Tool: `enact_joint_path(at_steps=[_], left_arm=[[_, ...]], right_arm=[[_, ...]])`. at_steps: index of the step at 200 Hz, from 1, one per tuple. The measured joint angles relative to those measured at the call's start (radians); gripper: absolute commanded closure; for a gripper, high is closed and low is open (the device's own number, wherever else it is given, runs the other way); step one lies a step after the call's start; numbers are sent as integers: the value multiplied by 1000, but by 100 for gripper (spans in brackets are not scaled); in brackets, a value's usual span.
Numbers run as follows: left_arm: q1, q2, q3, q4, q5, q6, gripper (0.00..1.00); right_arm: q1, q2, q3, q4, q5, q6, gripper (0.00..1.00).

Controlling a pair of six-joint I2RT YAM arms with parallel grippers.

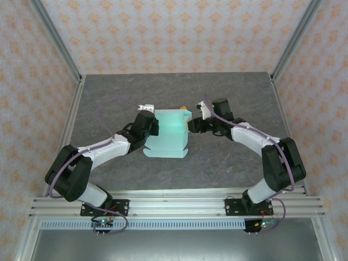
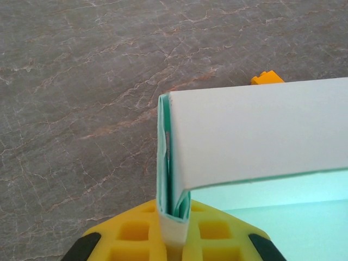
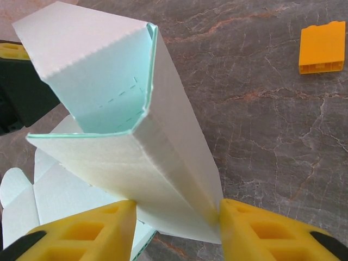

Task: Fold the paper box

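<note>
Paper box (image 1: 168, 133) half-folded, L fingers (image 2: 130, 232) pinching edge, R fingers (image 3: 261, 228) clasping wall, both partly cropped

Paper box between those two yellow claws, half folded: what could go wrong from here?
The left gripper pinches only a thin folded edge of the pale mint-green paper box; it could slip or tear. The right gripper squeezes a raised hollow panel, which might crumple or spring open if released.
</note>
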Motion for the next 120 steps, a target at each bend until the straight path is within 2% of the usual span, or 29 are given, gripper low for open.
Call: enact_joint_path(at_steps=[77, 120], left_arm=[[6, 0, 0, 0, -3, -3, 92], [11, 0, 0, 0, -3, -3, 92]], right_arm=[[36, 1, 15, 9, 97, 48, 60], [67, 1, 14, 32, 184, 133, 61]])
